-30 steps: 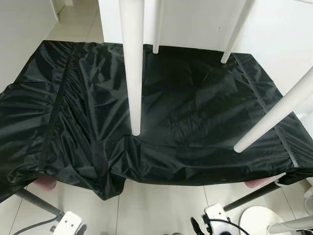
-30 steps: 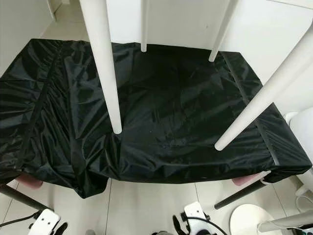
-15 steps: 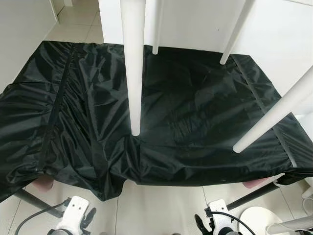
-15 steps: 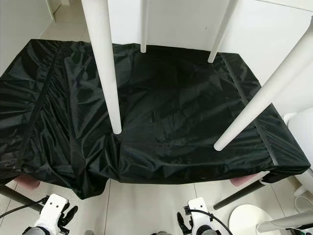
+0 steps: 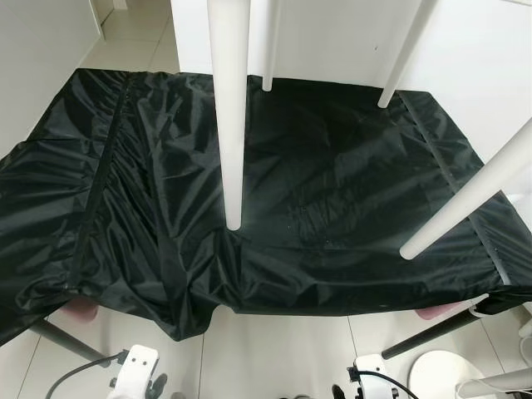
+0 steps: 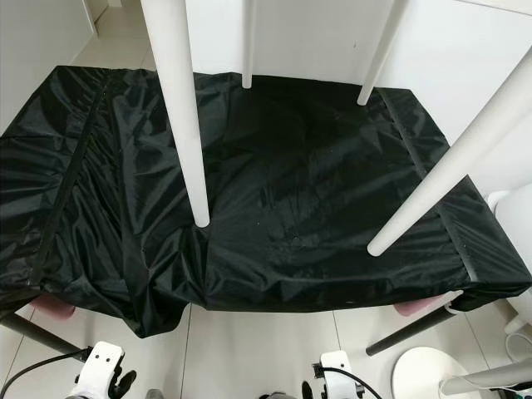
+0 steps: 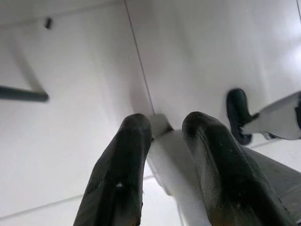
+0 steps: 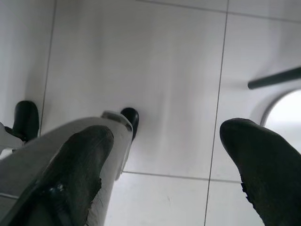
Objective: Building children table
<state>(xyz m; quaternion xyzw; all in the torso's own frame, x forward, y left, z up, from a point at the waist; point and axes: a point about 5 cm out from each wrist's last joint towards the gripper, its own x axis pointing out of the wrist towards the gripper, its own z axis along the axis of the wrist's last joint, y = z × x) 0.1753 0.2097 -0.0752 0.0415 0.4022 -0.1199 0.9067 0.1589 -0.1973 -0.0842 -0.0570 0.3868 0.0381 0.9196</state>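
Overhead, white table legs [image 5: 228,116] cropped, black cloth [image 5: 332,208] hiding its support, right pincer [image 8: 164,174] spread

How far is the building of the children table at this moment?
Done, as it looks: four white legs stand with their feet on the black cloth. In hand: nothing; the left gripper and right gripper hang low over the floor tiles. Left, probably: nothing.

No readable text, labels, brands or nos. anywhere in these views
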